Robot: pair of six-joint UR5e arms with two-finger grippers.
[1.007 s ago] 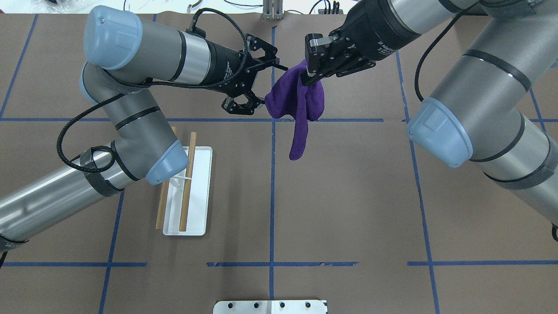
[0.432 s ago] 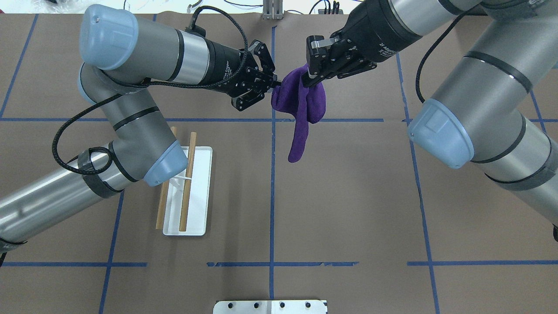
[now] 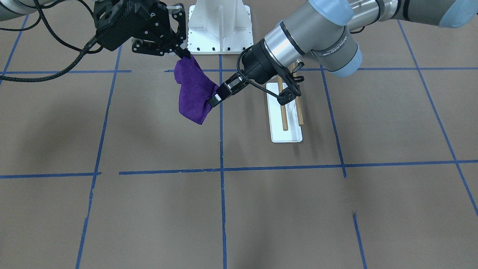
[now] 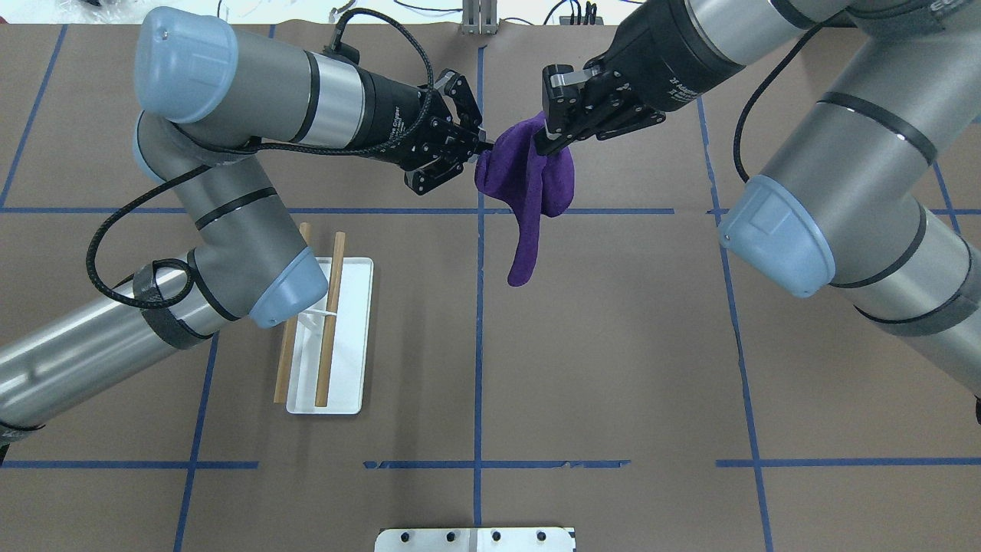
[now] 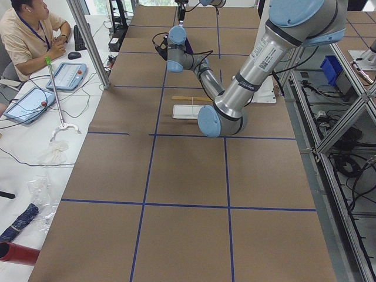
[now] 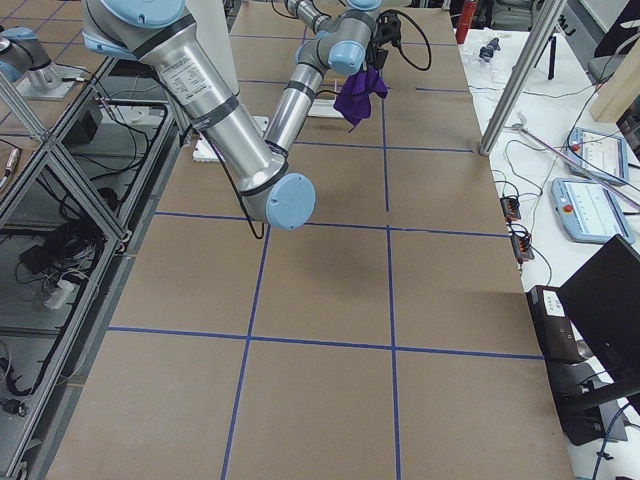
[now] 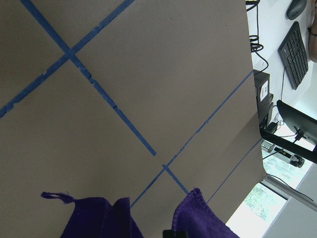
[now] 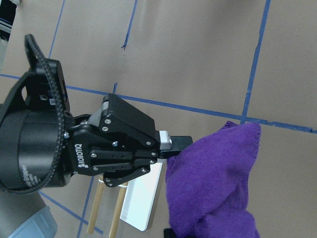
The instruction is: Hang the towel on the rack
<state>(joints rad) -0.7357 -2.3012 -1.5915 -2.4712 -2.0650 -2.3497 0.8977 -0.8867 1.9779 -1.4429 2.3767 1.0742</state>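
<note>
1. The purple towel (image 4: pixel 529 180) hangs in the air over the far middle part of the brown table (image 4: pixel 613 345). It is bunched together, with one long tail drooping down. As far as I can judge, it does not touch the table.
2. The right gripper (image 4: pixel 541 142) holds the towel at its upper part, its jaws closed on the cloth. The left gripper (image 4: pixel 481 149) comes from the side, and its jaws are closed on the towel edge nearest to it.
3. I judge this to be the step of two-handed holding, before the carry; the hanging itself is not yet done.
4. The rack (image 4: pixel 352 345) stands well apart from the towel, on the robot's left side and partly under the elbow of the left arm. The next move calls for opening the cloth out, bringing it over a dowel and lowering it so that it drapes on both sides.
5. I see no real container. The rack's flat white base carries only its own support, and both dowels are bare.
</note>
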